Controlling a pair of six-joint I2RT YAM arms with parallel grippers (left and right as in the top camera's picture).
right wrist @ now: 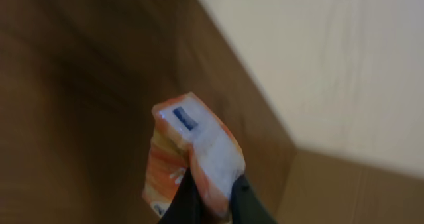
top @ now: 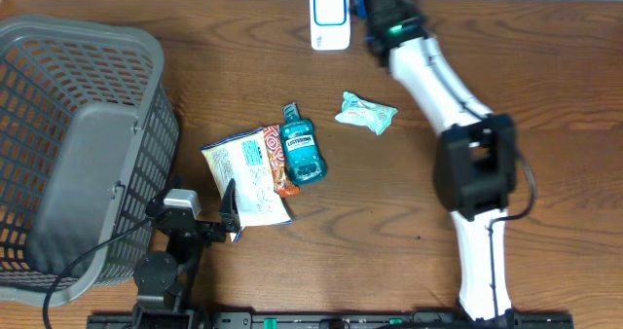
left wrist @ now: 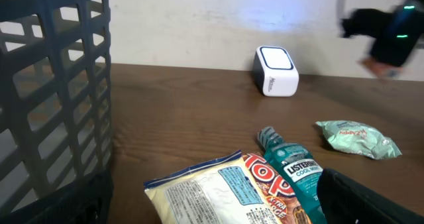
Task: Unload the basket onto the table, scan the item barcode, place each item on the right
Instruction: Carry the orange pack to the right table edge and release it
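- Bottom left of the overhead view: the left gripper (top: pixel 232 210) is raised over the brown wooden table (top: pixel 545 95), fingers spread wide and holding nothing. Its tips are just beside the lower edge of the white snack bag (top: pixel 248 168).
- Left edge of the frame: a grey plastic lattice basket (top: pixel 146 47) stands beside the left arm. No item is visible inside it.
- Centre of the frame: the snack bag lies flat with a separate orange packet at its right edge, and a teal plastic mouthwash bottle (top: pixel 300 149) lies on its side touching the orange packet. A crumpled pale green wrapper (top: pixel 367 113) sits apart to the right. Neither gripper is on any of these four.
- Top centre: a small white box-shaped barcode scanner (top: pixel 329 18) stands near the table's far edge.
- Just right of the scanner: the right gripper (top: pixel 375 3) is raised, fingers closed on a small orange-and-white soft packet (right wrist: pixel 195 158), pinched at its lower end.
- Assessment: pick-up and carry to the scanner appear complete for this packet. Whether its barcode faces the scanner window cannot be told, and no sign of a reading is visible. The packet is already being carried away from the scanner; releasing it appears outstanding.
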